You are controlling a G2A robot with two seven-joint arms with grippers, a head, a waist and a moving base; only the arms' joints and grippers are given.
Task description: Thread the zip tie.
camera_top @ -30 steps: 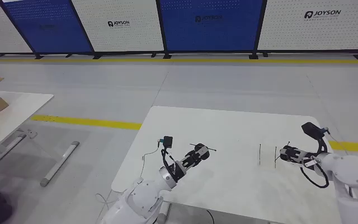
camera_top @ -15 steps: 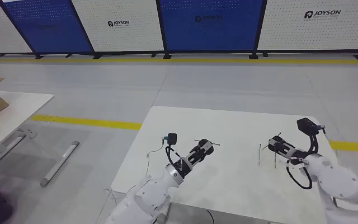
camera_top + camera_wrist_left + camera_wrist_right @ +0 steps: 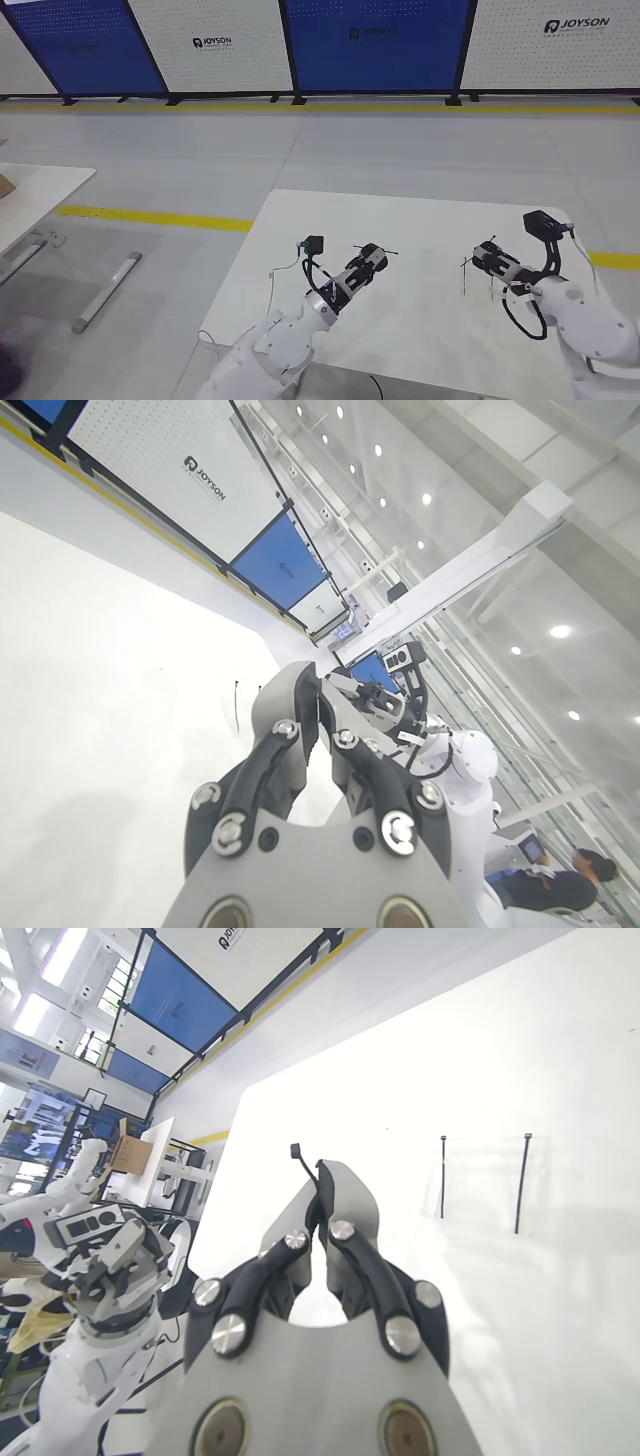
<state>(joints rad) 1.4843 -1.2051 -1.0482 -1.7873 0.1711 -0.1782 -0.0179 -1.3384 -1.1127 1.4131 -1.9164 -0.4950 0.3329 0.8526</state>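
- Where the right gripper (image 3: 318, 1172) brings its two grey, black-padded fingers (image 3: 350, 1198) together, it clamps the right-held zip tie (image 3: 303, 1162). This is a thin black plastic strap whose small square head sticks out past the fingertips.
- From above, that gripper sits right of centre in the frame, over the table's right-hand part.
- The left-held zip tie (image 3: 386, 250), another thin black plastic strap, lies crosswise in the left gripper (image 3: 371, 254), just right of centre in the top view. The fingers are pressed shut on it, and both ends jut free.
- The two grippers point towards each other and are well apart, so the held straps do not touch.
- A loose black zip tie (image 3: 442, 1178) and a second loose zip tie (image 3: 521, 1183) lie flat on the table, parallel and apart from each other. In the top view they are just beside the right gripper; I cannot tell whether it touches them.
- The white rectangular table with rounded corners (image 3: 400, 215) fills the lower middle of the top view.
- Around it is a grey floor with a yellow line (image 3: 150, 217), and a second white table (image 3: 40, 195) stands at the left edge.
- Blue and white perforated panels (image 3: 375, 40) run along the top edge.
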